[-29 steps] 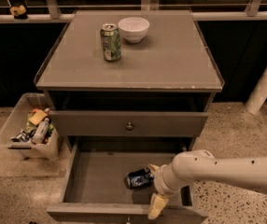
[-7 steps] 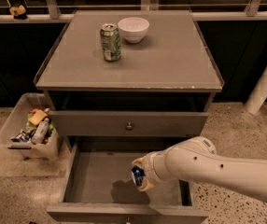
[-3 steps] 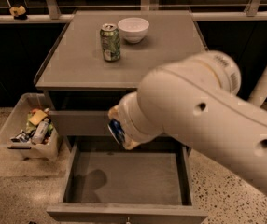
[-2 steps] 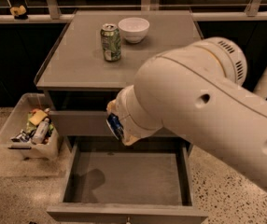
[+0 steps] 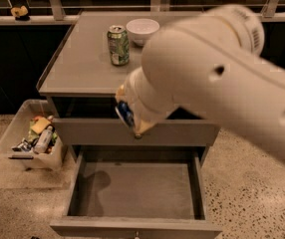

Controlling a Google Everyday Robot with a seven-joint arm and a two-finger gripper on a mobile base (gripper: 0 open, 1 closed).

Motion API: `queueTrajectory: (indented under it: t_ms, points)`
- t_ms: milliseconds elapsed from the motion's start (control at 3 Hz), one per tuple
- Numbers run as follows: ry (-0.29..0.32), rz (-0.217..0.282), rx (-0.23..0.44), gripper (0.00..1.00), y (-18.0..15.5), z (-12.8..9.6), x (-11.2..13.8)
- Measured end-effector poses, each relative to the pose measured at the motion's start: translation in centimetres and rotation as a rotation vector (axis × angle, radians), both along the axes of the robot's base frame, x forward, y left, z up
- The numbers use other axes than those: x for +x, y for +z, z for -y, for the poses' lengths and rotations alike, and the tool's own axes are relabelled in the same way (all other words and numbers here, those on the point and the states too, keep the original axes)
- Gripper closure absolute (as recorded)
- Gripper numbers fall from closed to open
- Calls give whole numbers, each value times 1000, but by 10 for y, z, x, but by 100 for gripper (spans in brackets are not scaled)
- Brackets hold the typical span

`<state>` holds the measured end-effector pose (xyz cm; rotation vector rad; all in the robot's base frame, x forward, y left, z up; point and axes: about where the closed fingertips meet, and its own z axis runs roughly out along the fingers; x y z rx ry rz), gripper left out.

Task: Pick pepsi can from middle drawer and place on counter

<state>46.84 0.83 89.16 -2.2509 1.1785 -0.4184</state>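
Note:
The middle drawer (image 5: 132,190) is pulled open at the bottom, its grey floor bare. My gripper (image 5: 128,114) is in mid-air above the drawer, in front of the upper drawer front, just below the counter's front edge. It is shut on the pepsi can (image 5: 125,114), of which a dark blue strip shows between the fingers. The big white arm fills the right and middle of the view and hides part of the counter (image 5: 82,66).
A green patterned can (image 5: 118,45) and a white bowl (image 5: 142,30) stand at the back of the counter. A clear bin (image 5: 30,143) of packets and bottles stands on the floor left of the cabinet. The upper drawer front (image 5: 92,132) is closed.
The gripper has lifted the pepsi can out of the middle drawer and risen to just under the counter edge; over the last second it moved up and slightly right.

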Motion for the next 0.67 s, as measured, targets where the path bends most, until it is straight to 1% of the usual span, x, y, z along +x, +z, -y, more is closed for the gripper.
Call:
queueTrajectory:
  t_ms: [333,667]
  points:
    - [11,30,-107,100,30,20,59]
    - [40,62,-144,100,62,4,69]
